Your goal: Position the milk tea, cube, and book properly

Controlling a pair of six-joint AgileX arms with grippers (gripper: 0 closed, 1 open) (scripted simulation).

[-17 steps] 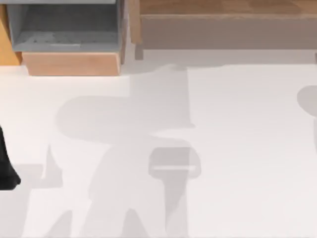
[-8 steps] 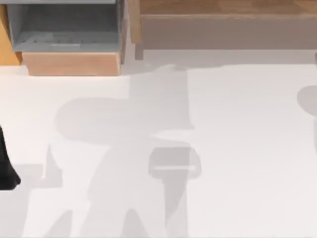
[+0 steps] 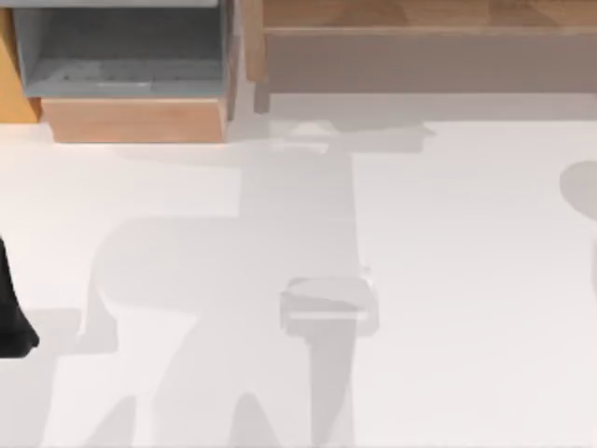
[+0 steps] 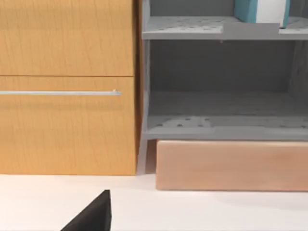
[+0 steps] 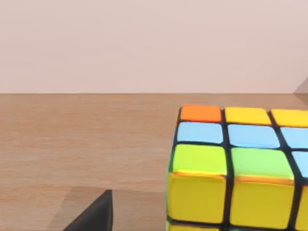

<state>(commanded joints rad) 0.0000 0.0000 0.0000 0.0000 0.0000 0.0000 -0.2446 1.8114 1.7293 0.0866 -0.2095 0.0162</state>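
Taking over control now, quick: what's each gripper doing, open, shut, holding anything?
Left gripper: cannot be told; its wrist view faces the wooden cabinet and grey shelf.
Right gripper: cannot be told; the cube sits close before it on a wooden surface.

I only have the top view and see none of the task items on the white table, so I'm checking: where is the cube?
Observer: The cube is in the right wrist view, against a brown wooden surface. Its underside is out of frame.
Operator: And the book?
Observer: In the left wrist view, what looks like the book, teal and white, stands on the upper grey shelf.
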